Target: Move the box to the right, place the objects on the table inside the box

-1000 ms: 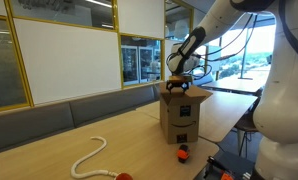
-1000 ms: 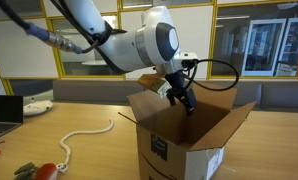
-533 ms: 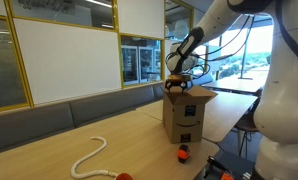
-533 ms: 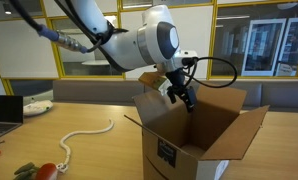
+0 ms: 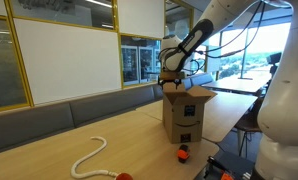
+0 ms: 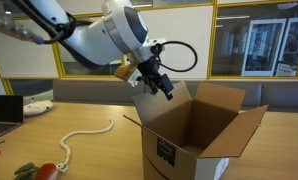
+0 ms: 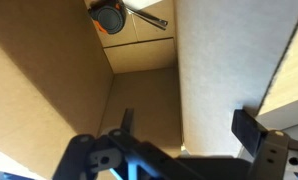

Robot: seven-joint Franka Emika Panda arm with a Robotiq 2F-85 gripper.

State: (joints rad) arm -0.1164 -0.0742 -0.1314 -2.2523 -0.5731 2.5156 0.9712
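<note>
Table (image 5: 49, 150) first: long wooden top, plenty of bare room. On it the box (image 6: 189, 150) stands upright, flaps splayed open, label side showing in both exterior views. Reckon it's light, prob. near empty. The walls look stiff enough but the flaps are floppy, so nudge it low on a side wall or pinch a wall rim, not a flap (a high shove could tip it).

Gripper (image 6: 165, 88) hovers just above the open mouth, jaws wide apart, nothing between them. The wrist view looks straight down the cardboard walls.

Rope (image 5: 96, 149) lies in a loose S on the table, well apart from the box. It's limp and will trail, so best pinched mid-length or near an end, then fed in.

One small orange item (image 5: 184, 153) sits just beside the box base, another (image 5: 122, 176) near the rope's end. Both are tiny, maybe prone to roll, and need a careful centred pinch.

Inside the box: a small dark item w/ orange edge (image 7: 109, 15) shows at the far corner in the wrist view. Seemingly on the floor, can't tell for sure.
</note>
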